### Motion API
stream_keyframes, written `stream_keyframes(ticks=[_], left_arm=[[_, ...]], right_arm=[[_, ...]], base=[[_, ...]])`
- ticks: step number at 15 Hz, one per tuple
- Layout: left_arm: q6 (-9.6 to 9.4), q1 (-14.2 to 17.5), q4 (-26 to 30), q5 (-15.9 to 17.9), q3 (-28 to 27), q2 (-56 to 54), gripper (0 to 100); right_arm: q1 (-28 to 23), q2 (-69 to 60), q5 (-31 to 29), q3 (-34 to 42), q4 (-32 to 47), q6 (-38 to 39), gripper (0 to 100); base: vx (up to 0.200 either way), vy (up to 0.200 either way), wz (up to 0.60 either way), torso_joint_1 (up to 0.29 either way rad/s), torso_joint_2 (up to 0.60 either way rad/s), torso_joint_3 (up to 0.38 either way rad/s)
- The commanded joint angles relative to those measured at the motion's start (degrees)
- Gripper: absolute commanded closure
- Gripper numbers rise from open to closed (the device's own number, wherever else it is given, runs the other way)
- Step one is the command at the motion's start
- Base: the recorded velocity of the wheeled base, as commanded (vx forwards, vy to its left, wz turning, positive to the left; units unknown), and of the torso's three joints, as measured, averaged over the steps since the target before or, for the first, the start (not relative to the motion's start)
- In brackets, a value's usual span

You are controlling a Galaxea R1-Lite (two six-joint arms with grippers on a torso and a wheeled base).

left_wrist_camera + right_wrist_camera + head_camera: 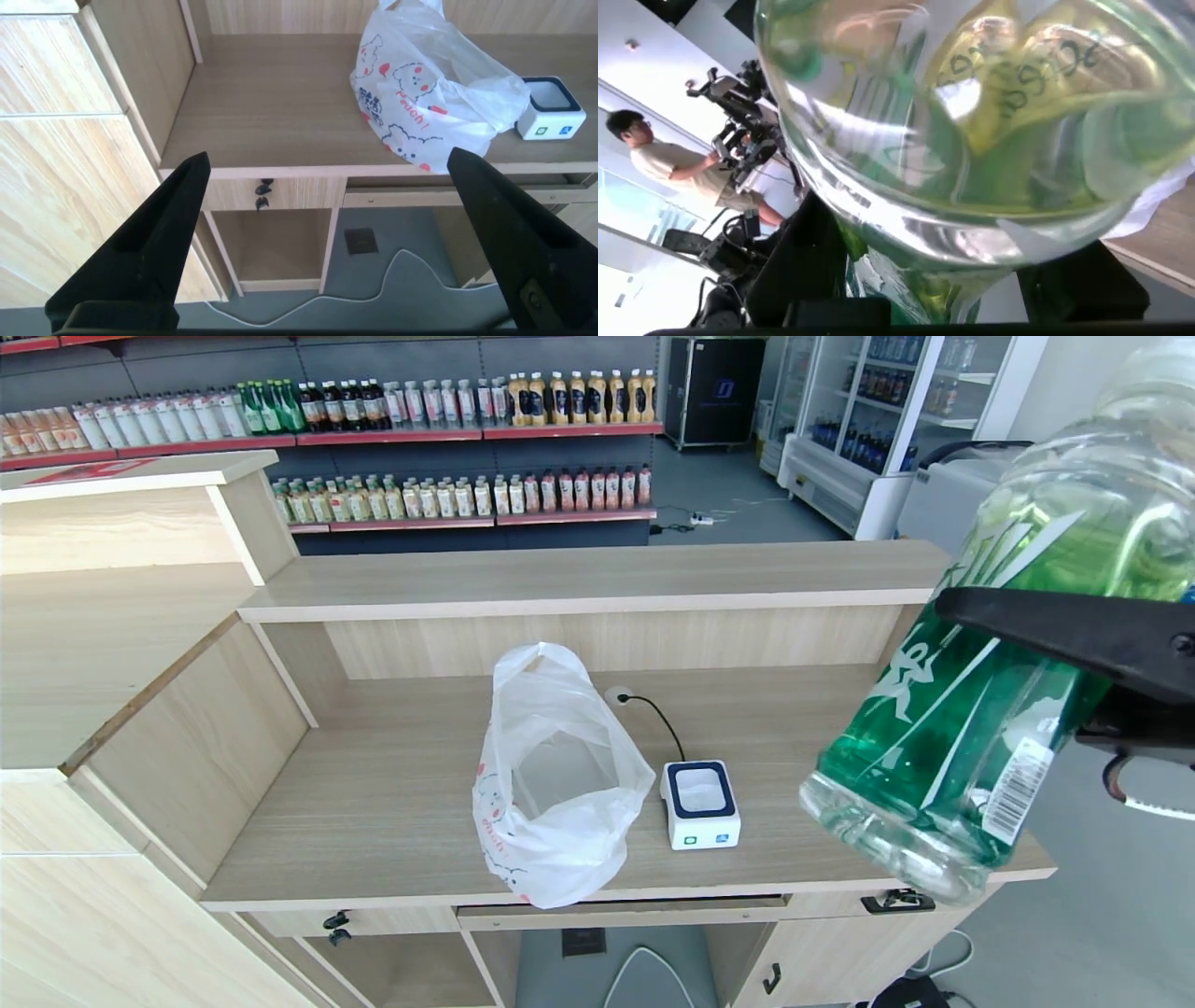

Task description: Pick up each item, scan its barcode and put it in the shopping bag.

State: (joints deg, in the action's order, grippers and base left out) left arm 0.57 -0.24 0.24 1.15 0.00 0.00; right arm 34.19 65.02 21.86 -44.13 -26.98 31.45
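A clear bottle with a green label (pixel 990 644) hangs tilted close to the head camera at the right, its base low and its barcode facing out. My right gripper (pixel 1120 681) is shut on the bottle; the bottle's upper part looms in the right wrist view. On the wooden counter (pixel 392 803) lies the white shopping bag (pixel 555 784), mouth open, also seen as the bag (pixel 430 84) from the left wrist. Beside it sits the white barcode scanner (pixel 700 803), the same scanner (pixel 553 107) at the counter's edge. My left gripper (pixel 332 243) is open, held off the counter's front left.
A black cable (pixel 658 714) runs from the scanner to a counter port. A raised ledge (pixel 597 581) backs the counter, with a wooden side wall (pixel 205 747) at left. Shelves of drinks (pixel 373 411) and fridges (pixel 887 411) stand beyond.
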Motion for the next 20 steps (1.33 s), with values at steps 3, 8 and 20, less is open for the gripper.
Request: stream_keyframes(ticks=[3,8,20], left_arm=[[0.04,0.0,0.0,0.0,0.0,0.1,0],[0.04,0.0,0.0,0.0,0.0,0.1,0],[0.04,0.0,0.0,0.0,0.0,0.1,0]], right_arm=[[1.2,-1.3,0.4,-0.1,0.0,1.8,100],[3.1,-1.3,5.4,-1.0,0.3,1.5,100],[8.4,4.8,-0.9,-8.5,1.9,0.5,100]], base=[[0.0,0.0,0.0,0.0,0.0,0.0],[0.0,0.0,0.0,0.0,0.0,0.0],[0.0,0.0,0.0,0.0,0.0,0.0]])
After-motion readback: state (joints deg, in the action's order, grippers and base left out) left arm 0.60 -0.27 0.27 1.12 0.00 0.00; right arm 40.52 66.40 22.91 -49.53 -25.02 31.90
